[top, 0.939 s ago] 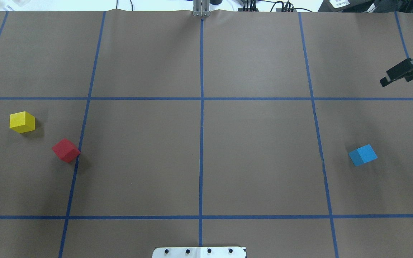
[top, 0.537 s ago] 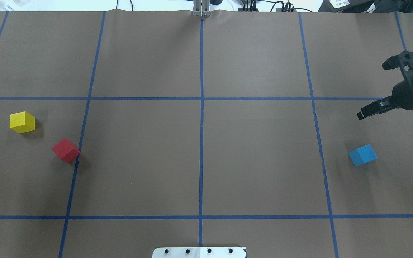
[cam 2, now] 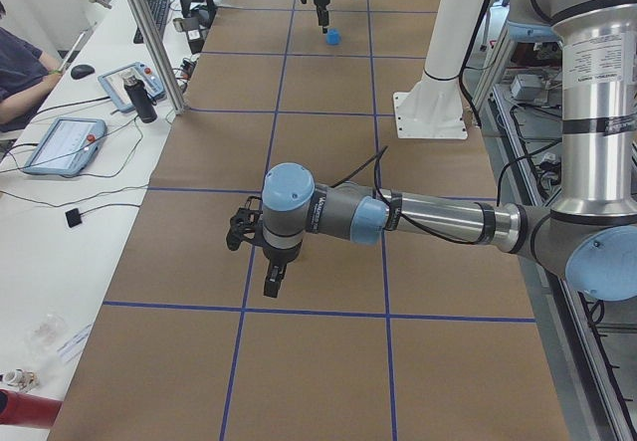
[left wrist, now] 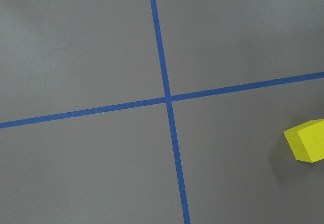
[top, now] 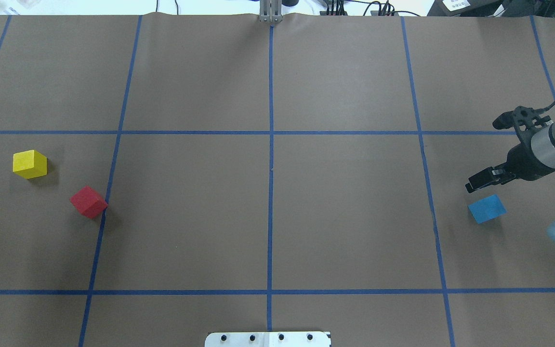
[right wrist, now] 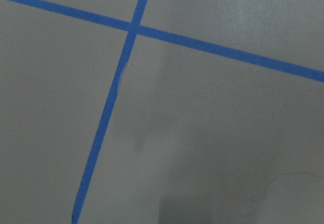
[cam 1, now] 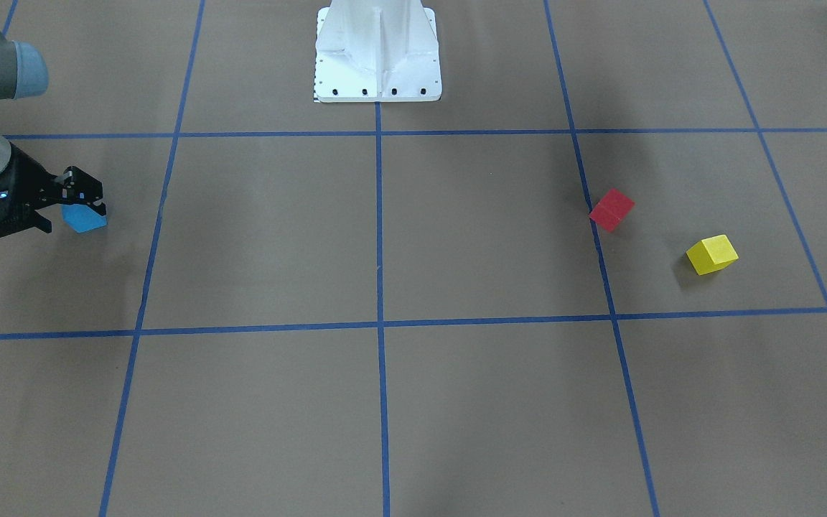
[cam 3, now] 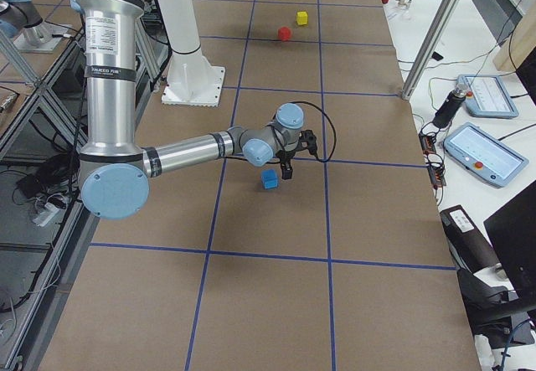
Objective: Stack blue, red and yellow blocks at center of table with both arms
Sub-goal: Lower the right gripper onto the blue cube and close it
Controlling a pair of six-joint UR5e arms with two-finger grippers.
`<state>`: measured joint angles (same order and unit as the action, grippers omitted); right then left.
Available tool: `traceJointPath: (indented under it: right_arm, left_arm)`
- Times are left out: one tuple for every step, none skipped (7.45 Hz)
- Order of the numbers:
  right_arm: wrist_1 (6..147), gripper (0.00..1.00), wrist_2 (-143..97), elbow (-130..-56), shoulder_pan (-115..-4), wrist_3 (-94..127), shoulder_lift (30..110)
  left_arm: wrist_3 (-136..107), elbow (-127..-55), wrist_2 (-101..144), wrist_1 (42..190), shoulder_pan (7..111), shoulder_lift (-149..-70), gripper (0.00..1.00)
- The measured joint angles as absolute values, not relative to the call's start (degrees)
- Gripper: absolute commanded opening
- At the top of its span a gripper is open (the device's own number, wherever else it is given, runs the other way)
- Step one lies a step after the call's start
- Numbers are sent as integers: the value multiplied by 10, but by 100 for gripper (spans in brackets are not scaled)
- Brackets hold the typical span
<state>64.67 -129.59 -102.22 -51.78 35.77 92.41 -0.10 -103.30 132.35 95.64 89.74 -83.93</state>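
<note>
The blue block (top: 487, 208) lies on the right side of the table and also shows in the front-facing view (cam 1: 85, 220). My right gripper (top: 472, 184) hovers just beyond it, open and empty, apart from the block. The red block (top: 88, 202) and the yellow block (top: 29, 164) lie on the left side. My left gripper (cam 2: 274, 284) shows only in the exterior left view, hanging above the table, empty, and I cannot tell whether it is open. The left wrist view shows the yellow block (left wrist: 306, 140) at its right edge.
Brown paper with a blue tape grid (top: 270, 168) covers the table. The white robot base (cam 1: 377, 54) stands at the near middle edge. A desk with tablets (cam 2: 65, 142) and a seated person (cam 2: 20, 73) runs along the far side.
My right arm has come in from the far right edge, toward me and inward, ending just beside the blue block. The three blocks have not moved.
</note>
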Motion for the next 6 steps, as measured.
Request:
traceJointPath:
  right_arm:
    - [647,99,-1294,-1022,-508,361,932]
    - [647,99,-1292,-1021,-501,362,940]
    - [647,99,-1291,-1019,-496,362,948]
    - [648,92,-1291,-1018,-493,361,954]
    - [648,49,-1290,-1017,-490,360,957]
    - [648,3,-1287,-1016,-488,361,958]
  left_arm:
    - [0,-1033,1323,956,897,-839,100]
    - [0,-1033,1323,956,897,-839,100]
    - [1,-1033,1323,956,897,-839,100]
    - [2,-1033,1323,956,897,-838,100]
    - [3,-1033,1324,957,897,-837,100]
    - [3,-1033,1324,957,897,-836,100]
